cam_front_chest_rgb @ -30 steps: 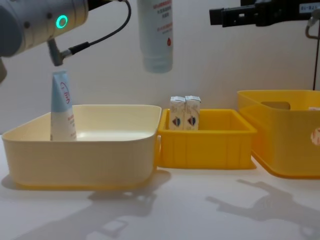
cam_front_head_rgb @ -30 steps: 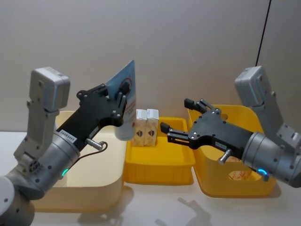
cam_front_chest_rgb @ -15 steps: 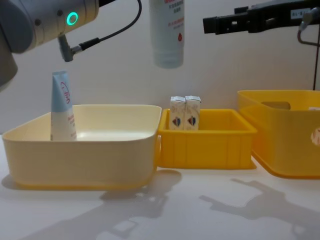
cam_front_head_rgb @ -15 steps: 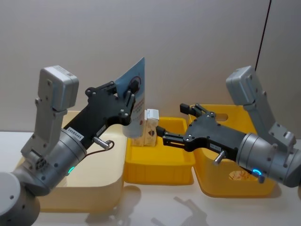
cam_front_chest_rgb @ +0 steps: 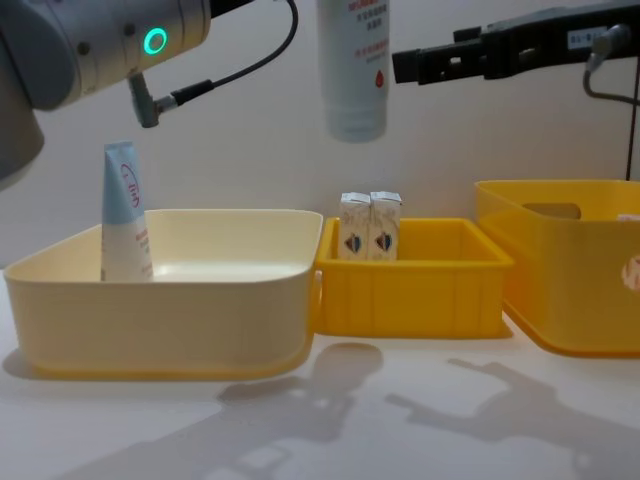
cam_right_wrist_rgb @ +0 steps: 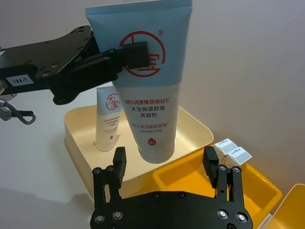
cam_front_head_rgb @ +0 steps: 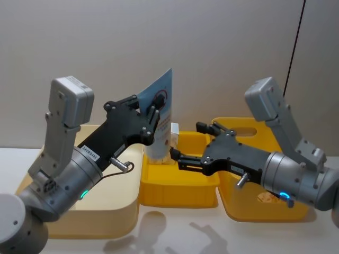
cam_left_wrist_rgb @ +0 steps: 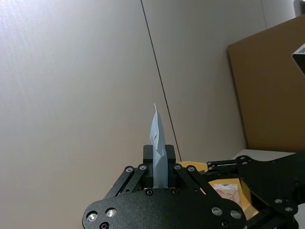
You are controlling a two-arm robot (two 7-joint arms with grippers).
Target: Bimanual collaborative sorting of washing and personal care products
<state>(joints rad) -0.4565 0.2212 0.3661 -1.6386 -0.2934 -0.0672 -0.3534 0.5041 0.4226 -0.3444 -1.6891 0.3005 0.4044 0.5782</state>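
A plain matte grey-beige wall (cam_front_head_rgb: 159, 42) closes off the back, and a thin dark line (cam_front_head_rgb: 296, 42) runs down it on the right at a slight slant. The left wrist view shows a flat brown board (cam_left_wrist_rgb: 271, 86) against that wall. In front lies a smooth white tabletop (cam_front_chest_rgb: 560, 440) marked with soft grey shadows.

The head camera looks down, the chest camera low across the table (cam_front_chest_rgb: 560, 420); the close right wrist camera shares their raised tube (cam_right_wrist_rgb: 152, 119).

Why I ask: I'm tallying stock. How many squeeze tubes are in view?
2: a held tube in the left gripper, a standing tube in the cream bin. More may hide inside the right yellow bin.
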